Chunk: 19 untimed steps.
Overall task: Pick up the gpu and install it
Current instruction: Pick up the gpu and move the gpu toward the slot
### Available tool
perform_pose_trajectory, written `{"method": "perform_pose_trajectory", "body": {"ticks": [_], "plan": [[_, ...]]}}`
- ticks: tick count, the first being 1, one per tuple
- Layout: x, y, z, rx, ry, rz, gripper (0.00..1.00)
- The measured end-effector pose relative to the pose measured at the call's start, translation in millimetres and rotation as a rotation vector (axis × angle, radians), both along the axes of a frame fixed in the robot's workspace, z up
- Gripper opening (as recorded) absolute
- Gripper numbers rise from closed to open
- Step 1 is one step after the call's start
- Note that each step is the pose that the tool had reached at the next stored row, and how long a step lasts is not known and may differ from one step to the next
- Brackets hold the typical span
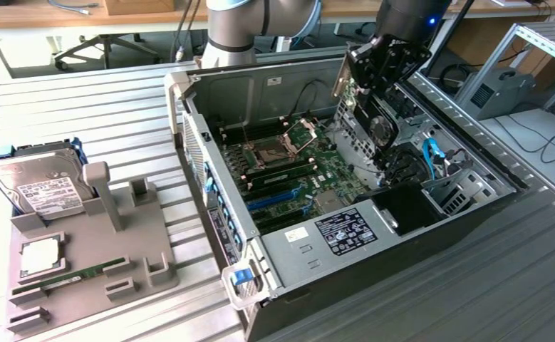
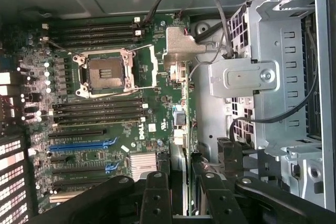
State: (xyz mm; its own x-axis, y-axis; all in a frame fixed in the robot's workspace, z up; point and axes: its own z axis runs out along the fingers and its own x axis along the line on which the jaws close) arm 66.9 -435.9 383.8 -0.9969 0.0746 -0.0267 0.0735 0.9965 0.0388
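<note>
The gpu (image 1: 380,125), a dark card with a round fan and a silver end bracket, hangs on edge above the far right of the open computer case (image 1: 391,249). My gripper (image 1: 384,68) is shut on its upper part. In the wrist view my gripper (image 2: 182,179) has the gpu's thin edge (image 2: 179,169) clamped between two black fingers (image 2: 156,192). Below it lies the motherboard (image 2: 157,103), with blue expansion slots (image 2: 84,144) off to one side of the card.
The board carries an open CPU socket (image 2: 105,72) and memory slots. A silver drive cage (image 2: 278,66) and loose cables (image 2: 210,9) crowd the card's other side. On the exterior view's left a grey fixture (image 1: 115,242) holds a hard drive (image 1: 40,182) and memory stick (image 1: 73,274).
</note>
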Motion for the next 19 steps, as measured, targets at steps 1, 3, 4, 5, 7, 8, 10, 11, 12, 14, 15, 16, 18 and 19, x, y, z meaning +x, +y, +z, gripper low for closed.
{"method": "perform_pose_trajectory", "body": {"ticks": [1, 3, 4, 5, 7, 8, 10, 11, 12, 14, 15, 16, 18, 19], "plan": [[-0.1, 0.0, -0.6, 0.0, 0.0, 0.0, 0.27], [-0.2, 0.0, -1.6, 0.0, 0.0, 0.0, 0.27], [-0.2, 0.0, -2.1, 0.0, 0.0, 0.0, 0.27], [-0.2, 0.0, -3.1, 0.0, 0.0, 0.0, 0.27], [-0.4, 0.0, -4.1, 0.0, 0.0, 0.0, 0.27], [-0.7, 0.0, -4.6, -0.0001, 0.0, 0.0, 0.27], [-1.1, 0.0, -5.6, 0.0, 0.0, 0.0, 0.27], [-1.3, 0.0, -6.0, 0.0, 0.0, 0.0, 0.27], [-1.5, 0.0, -6.3, -0.0001, 0.0, 0.0, 0.27], [-2.5, 0.0, -6.9, 0.0001, 0.0, 0.0, 0.27], [-3.1, 0.0, -7.1, 0.0, 0.0, 0.0, 0.27], [-3.7, 0.0, -7.4, 0.0, 0.0, 0.0, 0.27], [-5.5, 0.0, -7.7, 0.0001, 0.0, 0.0, 0.27], [-6.6, 0.0, -7.7, -0.0001, 0.0, 0.0, 0.27]]}}
